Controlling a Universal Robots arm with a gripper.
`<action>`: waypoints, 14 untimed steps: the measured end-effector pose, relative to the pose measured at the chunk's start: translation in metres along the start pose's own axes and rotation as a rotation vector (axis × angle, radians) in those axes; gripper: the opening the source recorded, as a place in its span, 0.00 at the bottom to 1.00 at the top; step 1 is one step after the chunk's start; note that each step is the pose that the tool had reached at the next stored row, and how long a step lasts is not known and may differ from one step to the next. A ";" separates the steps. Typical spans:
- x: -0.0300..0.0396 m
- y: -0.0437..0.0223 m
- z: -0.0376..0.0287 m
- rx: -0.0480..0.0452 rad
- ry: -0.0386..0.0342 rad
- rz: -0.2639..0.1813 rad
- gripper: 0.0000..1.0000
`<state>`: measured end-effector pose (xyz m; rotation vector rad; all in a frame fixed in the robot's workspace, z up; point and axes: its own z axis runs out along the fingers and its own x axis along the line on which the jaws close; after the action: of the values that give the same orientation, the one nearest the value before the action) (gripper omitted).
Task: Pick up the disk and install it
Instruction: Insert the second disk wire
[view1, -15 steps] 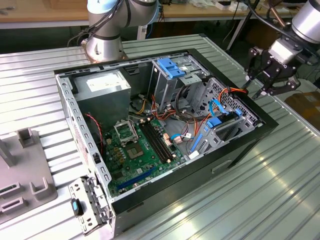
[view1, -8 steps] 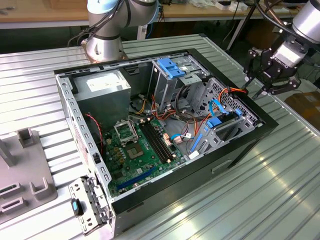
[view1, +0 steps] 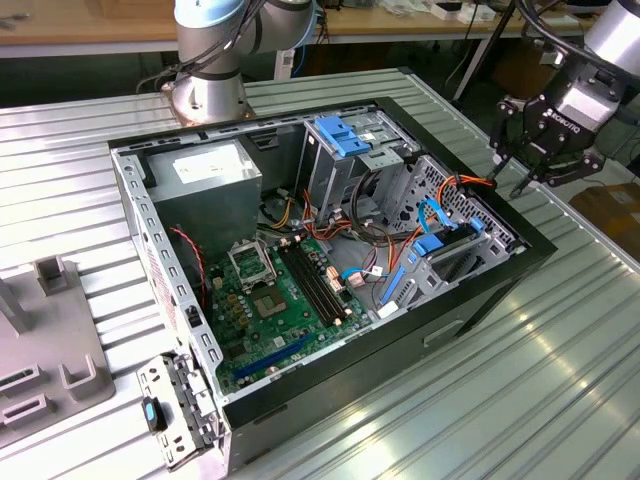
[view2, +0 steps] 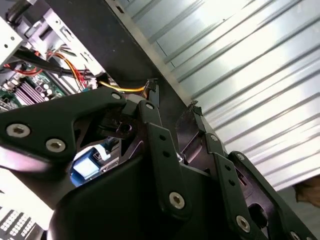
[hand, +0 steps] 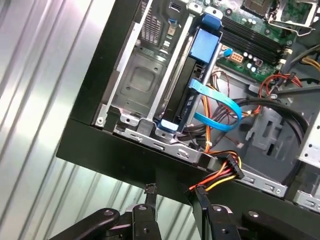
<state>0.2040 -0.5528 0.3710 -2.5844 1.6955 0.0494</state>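
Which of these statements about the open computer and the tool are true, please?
1. The tool grips a disk. False: its fingers are apart with nothing between them.
2. The computer case lies open on a ribbed metal table. True.
3. The tool hovers above the middle of the green board. False: it is by the case's edge at the exterior view's right.
4. A light blue flat cable loops inside the case. True.

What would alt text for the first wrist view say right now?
The gripper hangs with parted fingers and nothing between them, just outside the black edge of the open computer case. Inside, the disk with blue rails sits on edge in its bay, beside a blue ribbon cable and red-yellow wires.
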 end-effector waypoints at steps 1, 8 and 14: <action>-0.0005 -0.0001 0.0002 -0.0022 0.0043 -0.004 0.42; -0.0012 -0.0005 0.0015 -0.0127 0.0021 -0.192 0.42; -0.0019 -0.0009 0.0026 -0.0187 -0.0005 -0.308 0.42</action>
<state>0.2041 -0.5505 0.3685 -2.8245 1.2822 0.0535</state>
